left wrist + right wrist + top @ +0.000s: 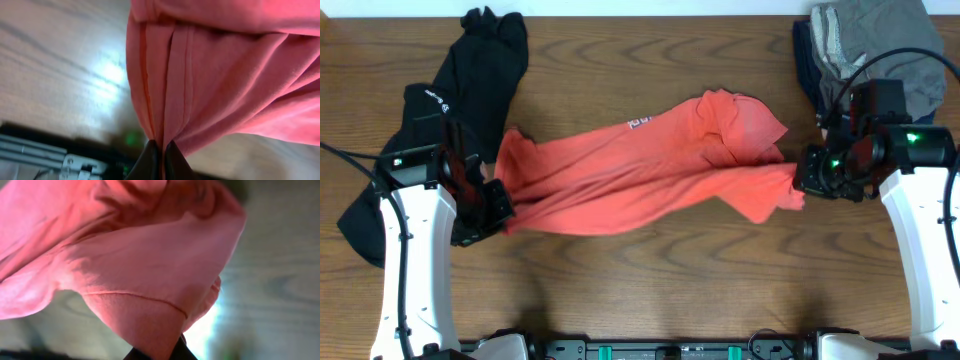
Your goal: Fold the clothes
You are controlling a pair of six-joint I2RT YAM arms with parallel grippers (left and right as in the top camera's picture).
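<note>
1. We see the red-orange T-shirt [650, 170] strung left to right across the middle of the table [650, 300]. It is bunched and twisted, not flat.
2. The left gripper [503, 208] is clamped tight on the shirt's left end. In the left wrist view its dark fingertips [150, 161] pinch a gather of folds with no gap between them.
3. The right gripper [799, 178] is closed tight on the shirt's right end. In the right wrist view the cloth drapes over the dark fingers [177, 350] at the bottom edge, and a stitched hem line runs across the fabric just above them.
4. The cloth spans from one gripper to the other. We cannot tell whether its middle rests on the table or hangs just above it.
5. A scrap of white lettering [638, 122] shows near the shirt's back edge; the rest is lost in the folds.
6. The black top [470, 80] lies at the far left, a long shape from the back edge towards the front left, with a small white logo [428, 97] on it. The left arm [415, 230] crosses over its lower part. Its right side is just beside the shirt's left corner; we cannot tell whether they touch.
7. A pile of grey and dark blue garments [880, 40] sits in the back right corner, just behind the right gripper and apart from the red-orange shirt.
</note>
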